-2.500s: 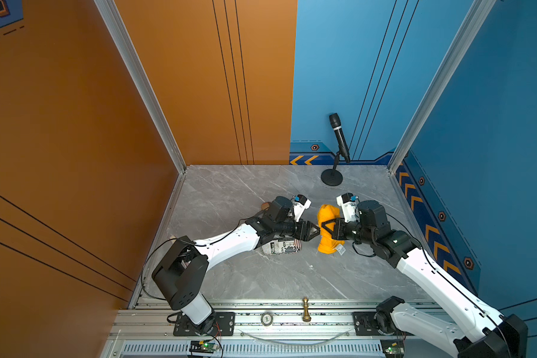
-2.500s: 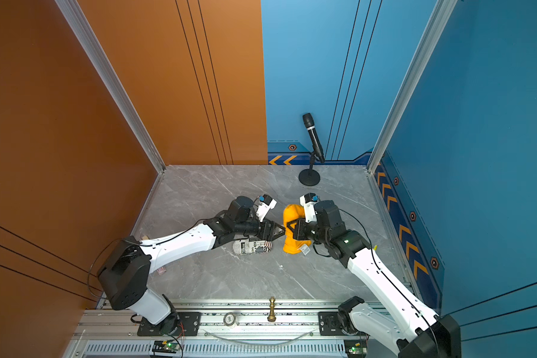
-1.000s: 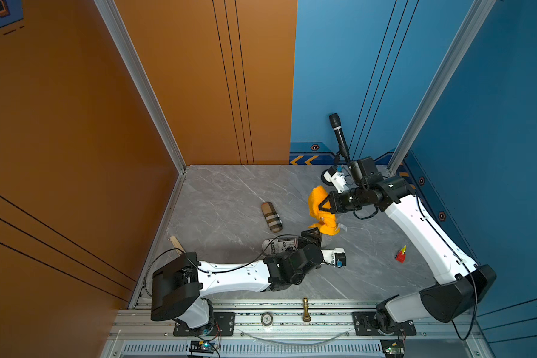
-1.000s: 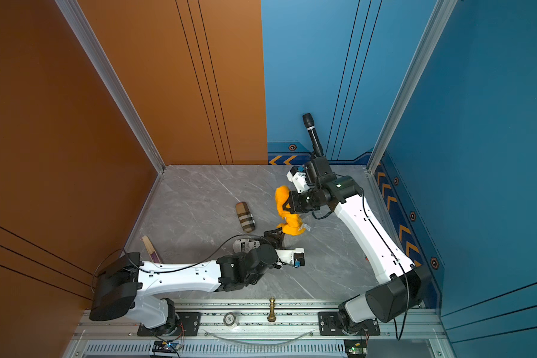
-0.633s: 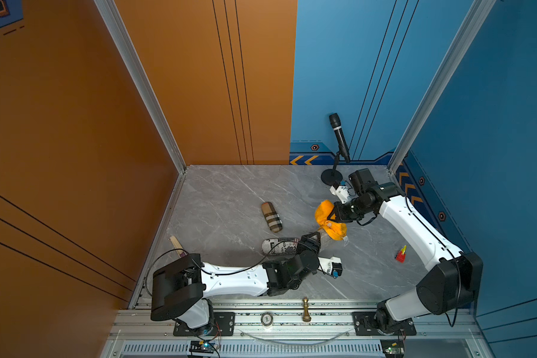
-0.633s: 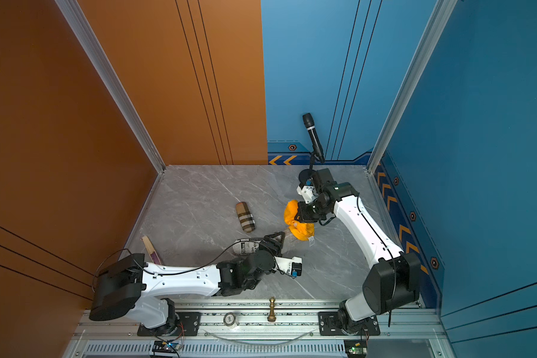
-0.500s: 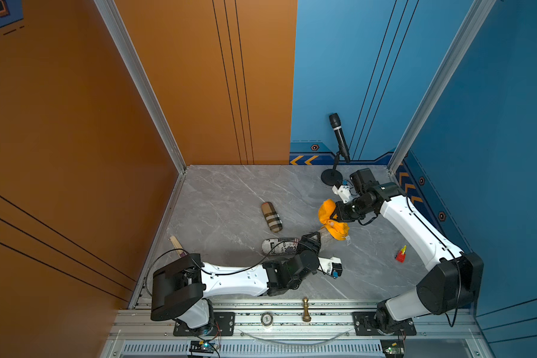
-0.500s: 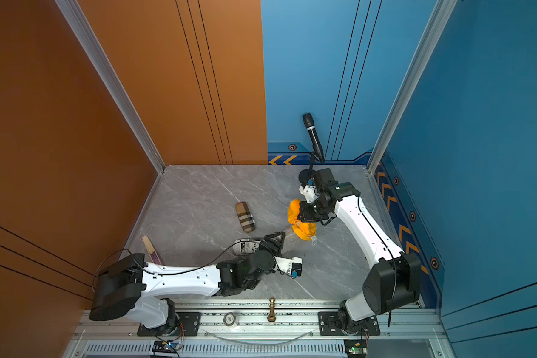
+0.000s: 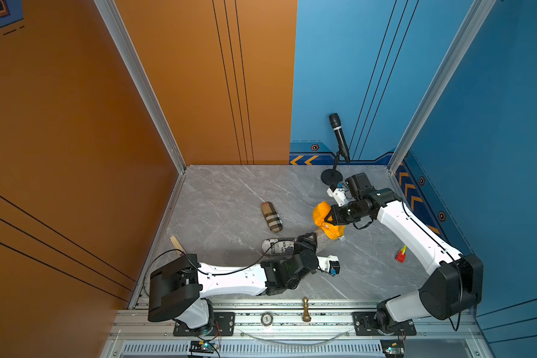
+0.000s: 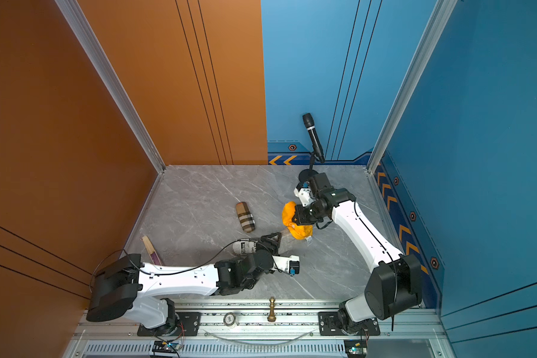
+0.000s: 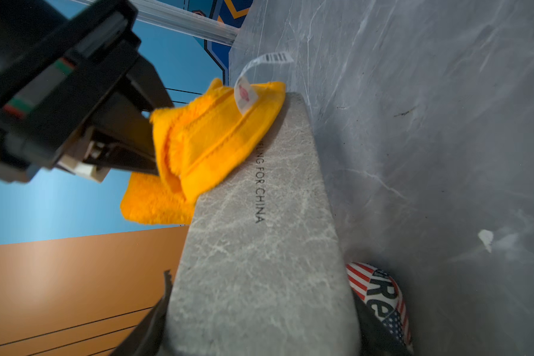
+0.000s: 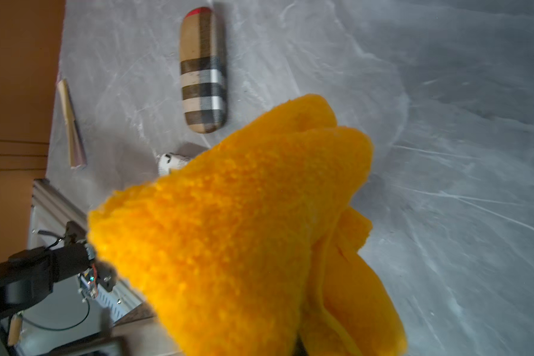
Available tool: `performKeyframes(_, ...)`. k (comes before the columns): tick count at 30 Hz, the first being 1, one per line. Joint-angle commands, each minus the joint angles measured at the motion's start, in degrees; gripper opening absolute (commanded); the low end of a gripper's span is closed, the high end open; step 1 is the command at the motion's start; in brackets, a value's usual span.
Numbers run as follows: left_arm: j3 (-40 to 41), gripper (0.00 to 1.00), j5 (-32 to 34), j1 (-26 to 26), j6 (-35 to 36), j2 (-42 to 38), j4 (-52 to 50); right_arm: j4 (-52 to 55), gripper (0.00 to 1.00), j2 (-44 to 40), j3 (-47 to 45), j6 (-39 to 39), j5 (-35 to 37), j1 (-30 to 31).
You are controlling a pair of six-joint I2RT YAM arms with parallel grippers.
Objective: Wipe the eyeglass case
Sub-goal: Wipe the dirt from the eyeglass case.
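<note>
grey eyeglass case (image 11: pixel 259 246), lengthwise toward orange cloth (image 11: pixel 216 138)

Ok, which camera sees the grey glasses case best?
The left wrist view: the grey eyeglass case fills it, lettering readable, orange cloth on its end. Both top views show only a small sliver. The right wrist view is mostly cloth.

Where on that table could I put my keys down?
The far left corner, between the plaid case and the orange wall, is bare. So is the near patch between the left arm and the small red object. The middle is crowded: orange cloth, grey case and printed case sit together.
</note>
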State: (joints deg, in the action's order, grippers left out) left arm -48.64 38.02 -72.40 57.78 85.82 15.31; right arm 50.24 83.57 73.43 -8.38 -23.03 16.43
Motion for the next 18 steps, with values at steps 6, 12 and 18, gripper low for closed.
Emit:
performKeyframes(6,-4.3,0.36,-1.1,2.0,-19.8,-12.9,-12.2,1.5,0.0,-3.4,-5.4,0.6,13.2,-5.9)
performKeyframes(12,-7.0,0.36,-12.2,4.4,-30.3,-18.4,-28.9,-2.0,0.0,-6.7,-5.1,-0.8,3.6,-7.9)
performKeyframes(18,-8.9,0.36,-19.3,6.2,-33.4,-17.3,-31.2,-11.1,0.0,-8.9,-8.7,-7.7,-20.9,-8.7)
